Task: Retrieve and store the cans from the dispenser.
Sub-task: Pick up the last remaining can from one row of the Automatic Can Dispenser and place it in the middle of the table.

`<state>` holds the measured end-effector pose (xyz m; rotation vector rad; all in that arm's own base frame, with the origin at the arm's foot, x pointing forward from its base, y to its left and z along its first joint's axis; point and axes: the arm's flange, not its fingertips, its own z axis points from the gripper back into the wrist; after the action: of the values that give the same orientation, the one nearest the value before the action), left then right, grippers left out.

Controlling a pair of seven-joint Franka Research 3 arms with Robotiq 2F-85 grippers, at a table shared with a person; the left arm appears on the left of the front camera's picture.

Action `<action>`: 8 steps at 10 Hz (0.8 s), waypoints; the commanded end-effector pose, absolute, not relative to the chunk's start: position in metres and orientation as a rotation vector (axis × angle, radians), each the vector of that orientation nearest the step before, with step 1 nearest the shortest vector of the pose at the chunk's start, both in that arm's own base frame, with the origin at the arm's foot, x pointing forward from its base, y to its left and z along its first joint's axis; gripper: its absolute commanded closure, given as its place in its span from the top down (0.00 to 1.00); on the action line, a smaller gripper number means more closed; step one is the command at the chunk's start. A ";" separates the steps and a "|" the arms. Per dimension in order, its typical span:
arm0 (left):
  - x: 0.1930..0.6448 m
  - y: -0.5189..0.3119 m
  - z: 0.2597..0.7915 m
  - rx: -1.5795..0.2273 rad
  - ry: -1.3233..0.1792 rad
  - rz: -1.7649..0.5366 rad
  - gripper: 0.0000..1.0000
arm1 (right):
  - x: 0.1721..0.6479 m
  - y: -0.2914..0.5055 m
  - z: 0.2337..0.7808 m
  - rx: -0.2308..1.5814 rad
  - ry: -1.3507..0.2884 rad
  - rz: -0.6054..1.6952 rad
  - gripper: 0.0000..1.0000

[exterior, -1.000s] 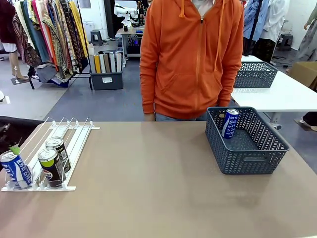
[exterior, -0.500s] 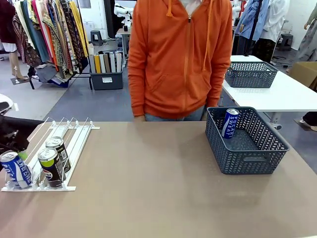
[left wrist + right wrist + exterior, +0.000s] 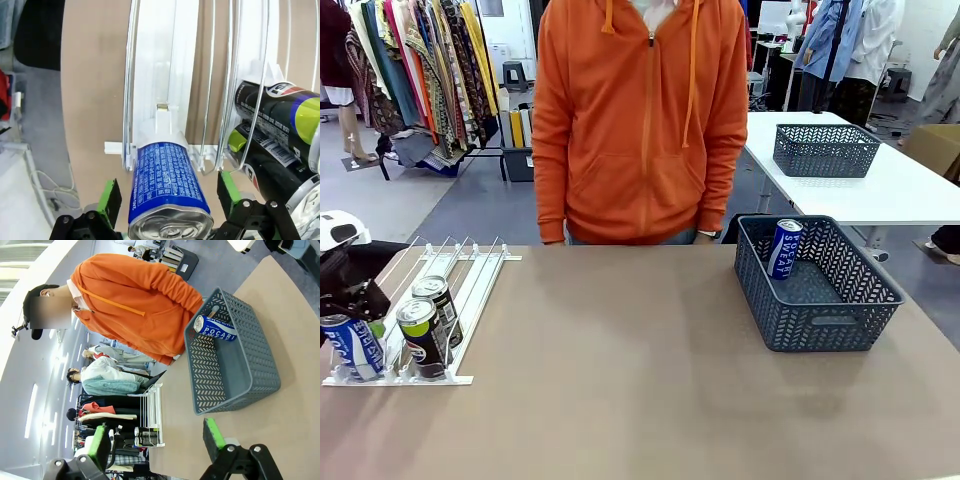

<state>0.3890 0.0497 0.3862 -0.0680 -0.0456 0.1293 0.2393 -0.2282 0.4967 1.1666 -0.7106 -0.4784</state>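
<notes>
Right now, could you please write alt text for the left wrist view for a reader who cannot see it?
The left gripper, open, straddles a blue can at the front stop of the dispenser, its green pads either side without touching. Two black cans with green-yellow bands sit in a neighbouring lane.

Right gripper [image 3: 156,434], jaws apart, over table [image 3: 300,335]; blue can [image 3: 216,329] inside grey basket [image 3: 210,377].

Left hand [image 3: 169,192] hangs low, spread wide (right hand [image 3: 156,436] spread wide too).
</notes>
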 end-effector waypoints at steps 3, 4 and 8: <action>0.384 0.048 0.387 -0.064 -0.059 0.145 0.05 | 0.242 -0.228 0.498 1.182 -0.745 -0.461 1.00; 0.383 0.047 0.387 -0.059 -0.056 0.146 0.00 | 0.242 -0.228 0.498 1.182 -0.745 -0.461 1.00; 0.385 0.046 0.388 -0.056 -0.068 0.133 0.00 | 0.242 -0.228 0.498 1.182 -0.745 -0.461 1.00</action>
<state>0.3894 0.0495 0.3921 -0.0672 -0.0597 0.1301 0.2393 -0.2282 0.4967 1.1666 -0.7106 -0.4783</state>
